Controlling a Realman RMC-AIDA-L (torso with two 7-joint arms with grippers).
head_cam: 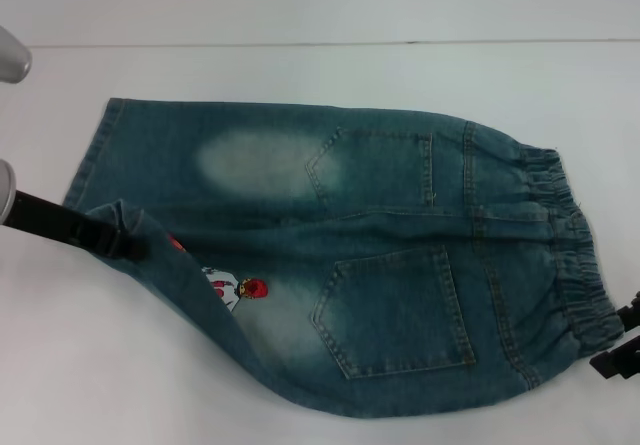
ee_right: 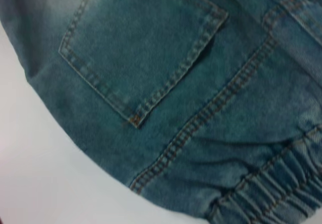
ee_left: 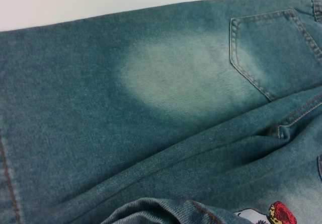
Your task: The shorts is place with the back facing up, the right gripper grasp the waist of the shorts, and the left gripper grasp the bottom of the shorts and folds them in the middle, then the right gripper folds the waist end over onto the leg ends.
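The shorts (head_cam: 340, 265) lie back up across the middle of the white desk (head_cam: 300, 75), long axis running left to right: the leg ends (head_cam: 100, 180) toward the desk's left edge, the elastic waist (head_cam: 565, 255) toward its right edge. The left gripper (head_cam: 118, 233) is at the near leg's hem, its black fingers clamped on the bottom of the shorts (head_cam: 125, 217), which is lifted and curled over, baring a red cartoon print (head_cam: 245, 290). The right gripper (head_cam: 622, 350) sits at the near right corner of the waist, touching the ruffled band; its fingers are apart. Both arms are thus at the near long edge, 1 at each end. Judging from this, the fold turns on carrying that near edge away toward the far edge, laying the near leg over the far leg. There are no containers on the desk.
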